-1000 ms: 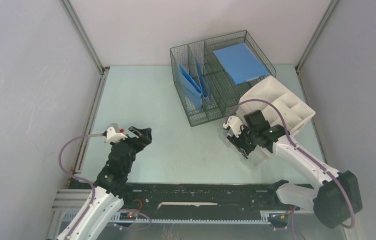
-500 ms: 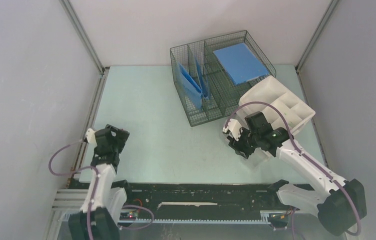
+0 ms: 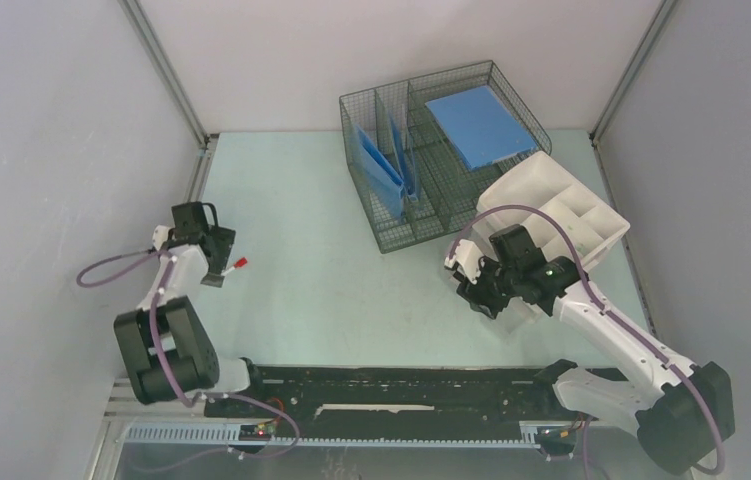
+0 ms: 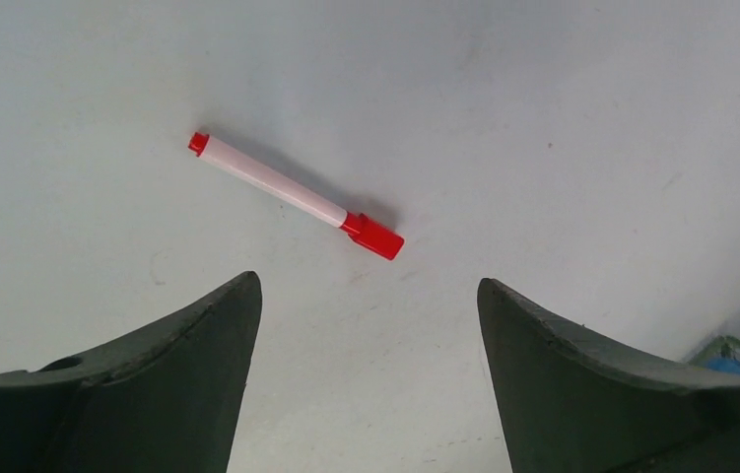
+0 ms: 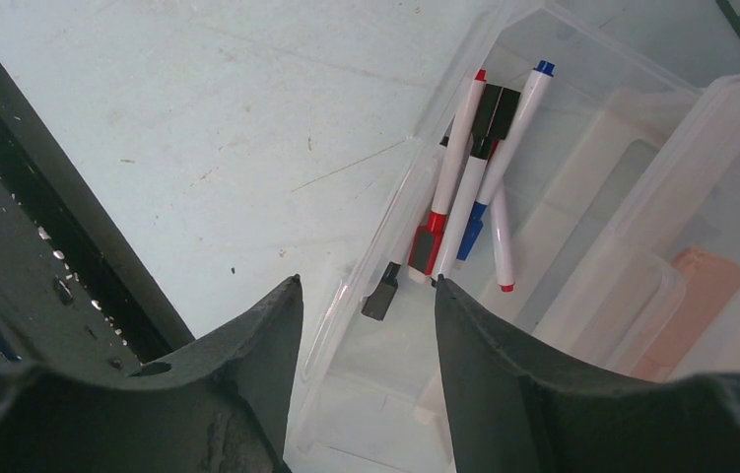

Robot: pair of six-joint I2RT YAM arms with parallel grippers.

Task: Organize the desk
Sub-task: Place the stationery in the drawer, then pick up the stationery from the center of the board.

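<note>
- The red-capped marker (image 4: 297, 197) is thin and round and lies on a smooth table (image 3: 301, 200). If the left claw (image 4: 366, 286) closes off-centre, the marker will likely roll or skid away instead of being pinched.
- In the left wrist view the marker lies slantwise, its cap toward the lower right. Jaws closing across that slant could catch only the cap and swing the body round.
- Coming down too far would scrape the fingertips on the table, since the marker has so little height.
- The left claw is spread wide and holds nothing.
- The marker sits above the gap between the fingers in that frame, ahead of the tips and not between them. Closing here would, I judge, catch only air.
- The table fills most of the left wrist view behind the claw. In the top view, that claw hangs over the table's left side, near the metal framing.
- The right claw (image 5: 366, 286) is about half open and grips nothing. It hovers over the near wall of a clear pen box (image 5: 415, 138) with markers (image 5: 464, 168) inside.
- A careless drop there could shove the light box along the table.
</note>
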